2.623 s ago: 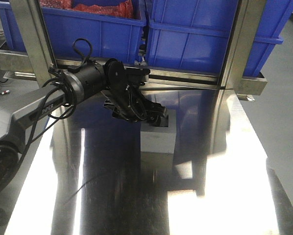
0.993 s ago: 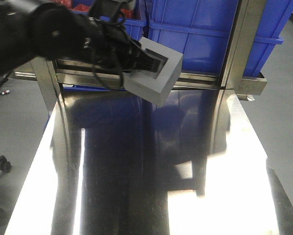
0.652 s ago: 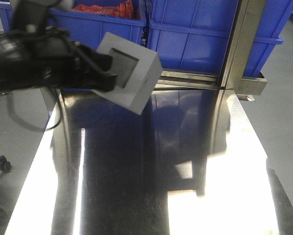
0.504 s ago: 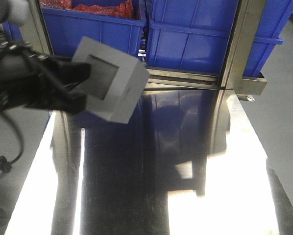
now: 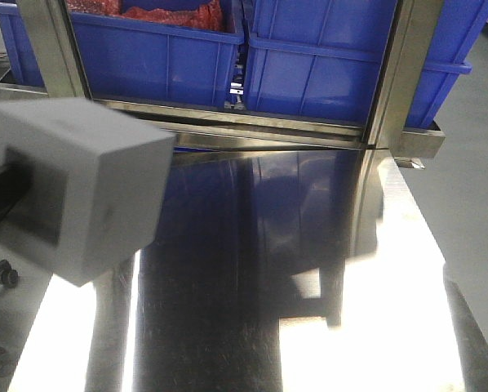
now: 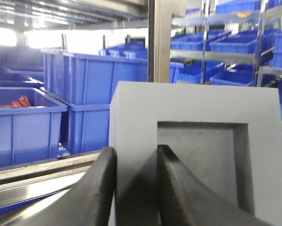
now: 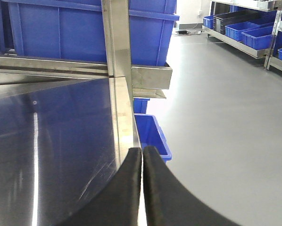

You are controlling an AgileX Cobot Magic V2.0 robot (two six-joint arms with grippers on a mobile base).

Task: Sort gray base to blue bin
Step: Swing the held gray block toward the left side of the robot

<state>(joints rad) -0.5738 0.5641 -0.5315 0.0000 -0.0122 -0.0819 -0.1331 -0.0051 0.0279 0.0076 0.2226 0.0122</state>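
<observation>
The gray base (image 5: 74, 189) is in the air at the left edge of the front view, large, blurred and close to the camera. Half a second ago it was smaller and farther back, over the rear left of the steel table (image 5: 309, 294), and 2.6 s ago it stood on that table. Of the arm, which crossed the frame before, only a dark strip shows beside the block. In the left wrist view the left gripper (image 6: 135, 160) is clamped on one wall of the base (image 6: 202, 113), with one finger (image 6: 104, 183) on the outer face and the other inside the square recess. Behind the table, on the rack, the left blue bin (image 5: 158, 53), holding something red, and the right blue bin (image 5: 326, 69) sit where they were. The right gripper (image 7: 142, 153) has its fingers pressed together on nothing, above the table's right edge (image 7: 122, 122), with another blue bin (image 7: 153, 134) on the floor below.
</observation>
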